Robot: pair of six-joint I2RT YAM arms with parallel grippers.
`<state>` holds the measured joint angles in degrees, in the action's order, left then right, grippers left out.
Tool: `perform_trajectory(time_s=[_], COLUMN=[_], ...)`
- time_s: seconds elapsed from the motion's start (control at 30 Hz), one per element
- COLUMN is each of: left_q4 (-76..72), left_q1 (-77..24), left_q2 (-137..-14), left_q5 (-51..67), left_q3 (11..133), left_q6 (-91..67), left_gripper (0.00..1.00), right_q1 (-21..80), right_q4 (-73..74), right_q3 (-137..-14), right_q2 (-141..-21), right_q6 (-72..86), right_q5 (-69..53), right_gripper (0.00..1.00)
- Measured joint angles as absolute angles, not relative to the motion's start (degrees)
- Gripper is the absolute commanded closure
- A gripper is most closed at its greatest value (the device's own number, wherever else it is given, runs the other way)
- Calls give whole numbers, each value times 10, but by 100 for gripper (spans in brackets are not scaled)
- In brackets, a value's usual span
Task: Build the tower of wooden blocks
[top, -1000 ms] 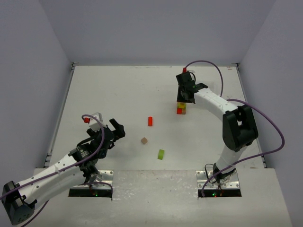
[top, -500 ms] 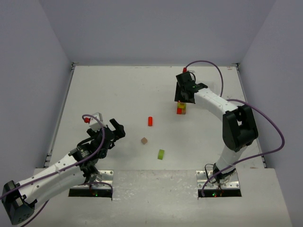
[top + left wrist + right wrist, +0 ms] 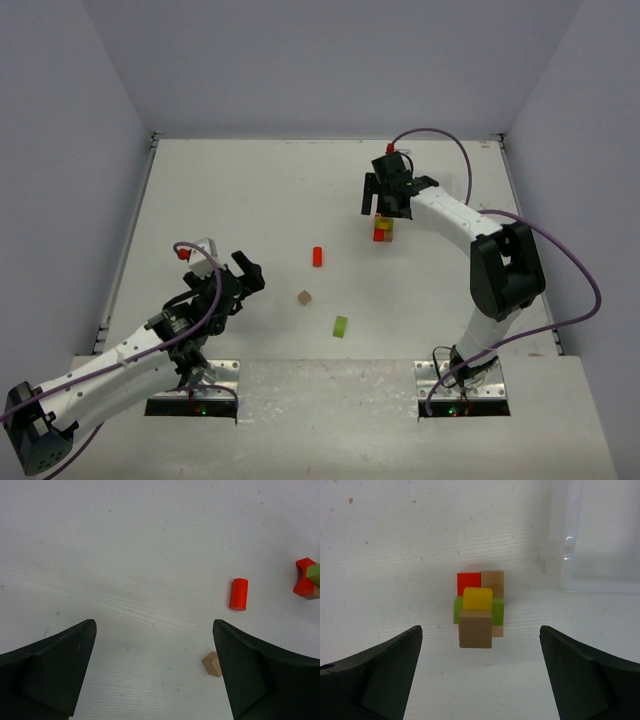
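My left jaws stand wide apart and empty over the worktop [image 3: 250, 200], well to the left of the tower [image 3: 383, 229]. Between them and the tower lie three loose pieces, all apart: a brown cube [image 3: 304, 297], a red cylinder [image 3: 317, 256] and a green bar [image 3: 341, 326]. My right jaws hang spread wide just above the tower, clear of it; its top block [image 3: 475, 628] is plain brown, over yellow, green and red

arms [image 3: 452, 216] white, black joints [image 3: 505, 270] | cables [image 3: 430, 129] purple | wrist caps [image 3: 183, 254] red (small)
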<state>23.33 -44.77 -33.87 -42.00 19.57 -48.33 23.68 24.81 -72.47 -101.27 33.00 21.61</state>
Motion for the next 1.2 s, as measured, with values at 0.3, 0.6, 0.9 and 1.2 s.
perform_trajectory(time_s=[0.3,0.6,0.9,1.2], left_q4=[233,222,203,248], left_q1=[-448,-448,-448,-448], left_q2=[-338,-360,-379,-339], left_q5=[-420,-396,-332,-310], left_q3=[196,196,200,216], left_q6=[-483,-464,-446,-494], left_gripper=[0,0,0,0], right_q1=[237,237,351,522], right_q4=[258,238,161,57], right_q3=[-724,-631,-413,-331], right_q2=[-1012,-872,-652,-699], right_q6=[307,248,169,145], right_q5=[210,153,67,38], right_gripper=[1,1,1,1])
